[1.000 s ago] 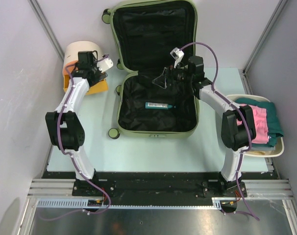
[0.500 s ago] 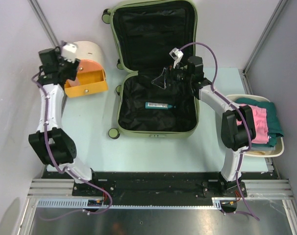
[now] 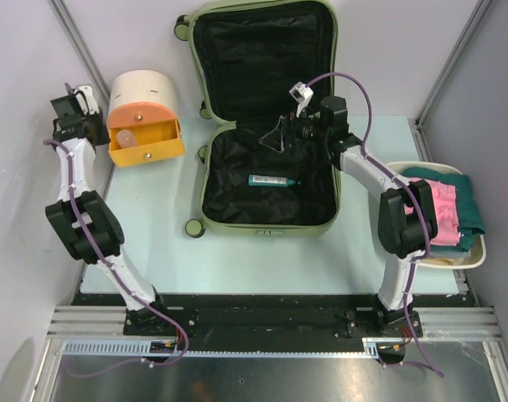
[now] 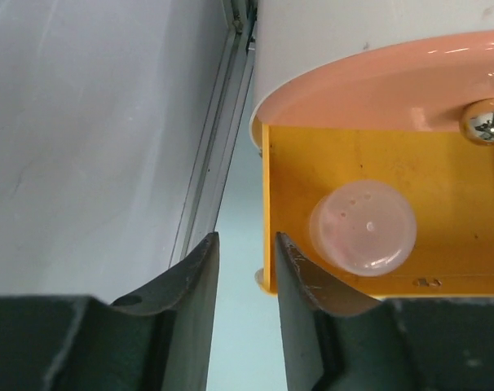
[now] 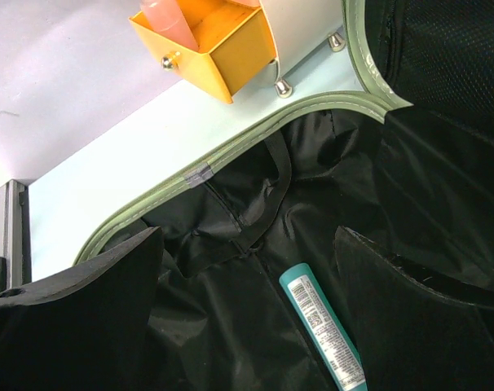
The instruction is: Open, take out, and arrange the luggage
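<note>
- One large pale olive-green soft-shell suitcase, the luggage (image 3: 262, 228): lies at the table's centre with its lid thrown back and the black lining exposed. The opening step appears done and the taking-out step is in hand.
- One round cream-and-orange drum-shaped container (image 3: 141, 88): stands left of the luggage, drawer pulled out.
- One white oval plastic basin (image 3: 480, 249): sits at the right, holding green and pink clothing.
- One right gripper (image 3: 281, 134): hangs over the luggage interior, released wide and empty.
- One left gripper (image 4: 245, 244): is beside the drawer's corner, jaws narrowly parted, grasping nothing.
- One teal tube with white label (image 3: 275, 180): lies on the lining. Next, the left gripper likely must take the pale pink cup out of the drawer.
</note>
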{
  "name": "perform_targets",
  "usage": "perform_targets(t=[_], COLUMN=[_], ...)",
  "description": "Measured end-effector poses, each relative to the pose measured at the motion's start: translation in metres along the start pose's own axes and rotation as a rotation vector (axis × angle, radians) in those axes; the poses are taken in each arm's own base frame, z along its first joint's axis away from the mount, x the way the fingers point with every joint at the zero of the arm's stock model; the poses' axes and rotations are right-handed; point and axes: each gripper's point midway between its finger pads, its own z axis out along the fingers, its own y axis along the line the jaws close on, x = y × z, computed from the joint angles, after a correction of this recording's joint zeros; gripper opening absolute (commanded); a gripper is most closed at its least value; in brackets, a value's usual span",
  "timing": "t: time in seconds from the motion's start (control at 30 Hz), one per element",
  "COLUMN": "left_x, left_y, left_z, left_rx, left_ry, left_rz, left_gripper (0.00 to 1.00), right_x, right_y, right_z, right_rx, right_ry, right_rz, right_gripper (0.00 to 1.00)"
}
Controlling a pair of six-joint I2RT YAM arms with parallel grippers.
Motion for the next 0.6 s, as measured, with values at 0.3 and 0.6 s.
perform_targets(t=[0.3,0.6], left_x=[0.006,0.004], left_y=[0.000,-0.022], left_z=[0.029,0.038], left_rx=[-0.010,0.072], left_ry=[0.029,0.022], left_rz=[0.024,0.130], left_gripper=[0.31,1.00], right_x=[0.001,0.001], right_y=[-0.002,-0.004], right_z=[-0.002,-0.003], right_rx=[0.005,0.009], right_ry=[0.004,0.005], right_rz=[0.005,0.007], right_gripper=[0.90,0.90])
